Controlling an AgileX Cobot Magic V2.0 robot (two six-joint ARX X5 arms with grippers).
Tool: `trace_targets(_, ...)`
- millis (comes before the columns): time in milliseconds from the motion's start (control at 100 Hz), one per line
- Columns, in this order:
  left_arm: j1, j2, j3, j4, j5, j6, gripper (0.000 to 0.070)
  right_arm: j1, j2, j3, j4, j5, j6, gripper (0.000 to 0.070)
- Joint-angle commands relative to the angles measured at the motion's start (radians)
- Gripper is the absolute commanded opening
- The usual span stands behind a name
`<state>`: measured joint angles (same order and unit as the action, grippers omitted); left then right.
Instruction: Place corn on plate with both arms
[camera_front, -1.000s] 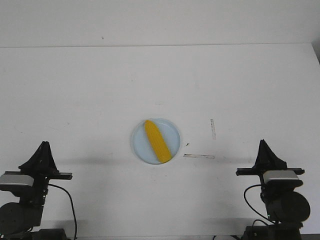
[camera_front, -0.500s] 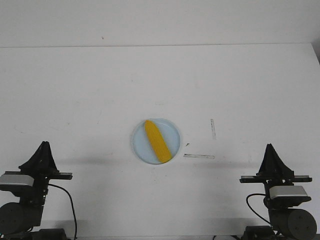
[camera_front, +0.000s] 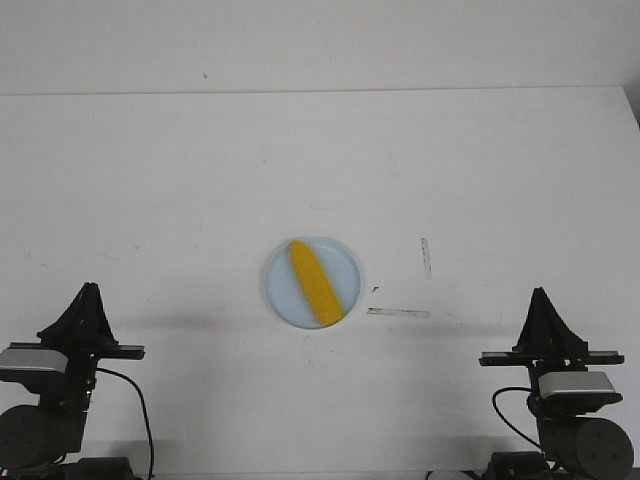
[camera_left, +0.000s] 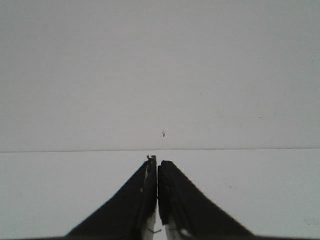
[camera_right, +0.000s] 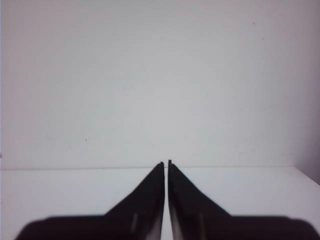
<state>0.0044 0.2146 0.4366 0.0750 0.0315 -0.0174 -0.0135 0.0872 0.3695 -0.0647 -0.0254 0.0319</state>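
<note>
The yellow corn (camera_front: 313, 281) lies diagonally on the pale blue plate (camera_front: 278, 290) at the table's middle, its pointed end toward the back left. My left gripper (camera_front: 90, 290) is shut and empty at the front left, far from the plate; it also shows in the left wrist view (camera_left: 157, 161). My right gripper (camera_front: 541, 294) is shut and empty at the front right; it also shows in the right wrist view (camera_right: 166, 162). Neither wrist view shows the corn or the plate.
Two strips of tape (camera_front: 398, 312) mark the white table just right of the plate. The table's back edge meets a plain white wall.
My right arm drew back toward the front right corner between the earliest frame and half a second ago, then stayed still. The left arm, corn and plate have not moved.
</note>
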Motion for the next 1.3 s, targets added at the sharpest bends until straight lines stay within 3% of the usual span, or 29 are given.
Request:
trace_targets(0, 0.002, -0.001, 0.005, 0.014, 0.001, 0.006, 0.0001, 0.001, -0.002, 0.002, 0.012, 0.000, -0.003, 0.0007)
trace_targets(280, 0.001, -0.028, -0.039, 0.016, 0.002, 0.006, 0.0001, 0.001, -0.002, 0.002, 0.012, 0.000, -0.003, 0.0007)
trace_targets(480, 0.001, -0.048, -0.161, 0.087, 0.001, 0.006, 0.0001, 0.001, -0.002, 0.002, 0.012, 0.000, -0.003, 0.0007)
trace_targets(850, 0.002, -0.179, -0.353, 0.087, 0.001, 0.006, 0.0001, 0.001, -0.002, 0.002, 0.012, 0.000, -0.003, 0.0007)
trace_targets(970, 0.002, -0.212, -0.426, 0.161, 0.001, 0.006, 0.0001, 0.001, -0.002, 0.002, 0.012, 0.000, -0.003, 0.0007)
trace_targets(1290, 0.001, -0.211, -0.423, 0.136, 0.002, 0.005, 0.0001, 0.001, -0.002, 0.003, 0.012, 0.000, -0.003, 0.0007)
